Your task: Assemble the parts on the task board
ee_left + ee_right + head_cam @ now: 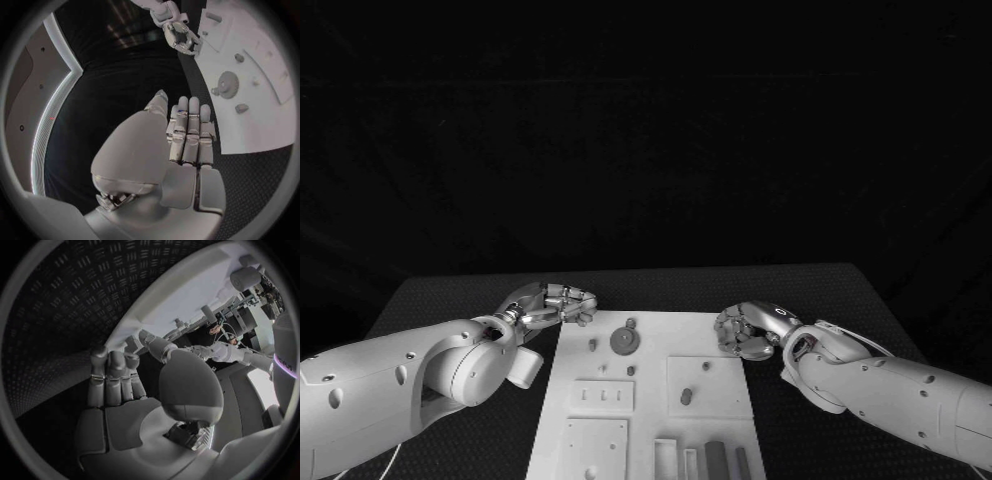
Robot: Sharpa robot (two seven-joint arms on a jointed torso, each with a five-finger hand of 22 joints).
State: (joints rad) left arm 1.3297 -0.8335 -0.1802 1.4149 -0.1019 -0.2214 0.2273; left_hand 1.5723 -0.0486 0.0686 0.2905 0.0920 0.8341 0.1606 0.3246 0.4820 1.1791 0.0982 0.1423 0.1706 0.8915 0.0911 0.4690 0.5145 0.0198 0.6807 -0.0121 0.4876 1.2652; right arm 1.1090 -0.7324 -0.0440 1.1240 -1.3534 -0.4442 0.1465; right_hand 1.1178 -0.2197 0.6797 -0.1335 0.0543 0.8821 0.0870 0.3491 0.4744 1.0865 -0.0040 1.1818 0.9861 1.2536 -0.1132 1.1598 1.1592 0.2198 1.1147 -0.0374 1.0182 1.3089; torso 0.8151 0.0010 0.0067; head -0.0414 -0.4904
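Loose bars (715,460) lie unplaced at the task board's (653,330) near edge; a gear (626,341) sits mounted. Left robot hand (560,304) and right robot hand (747,331) are curled, holding nothing.

One task board (653,400) lies on one table (473,300), with two robot hands, left (560,303) and right (750,330).

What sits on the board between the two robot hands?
In the head view, between left robot hand and right robot hand: the task board's far end, carrying a gear.
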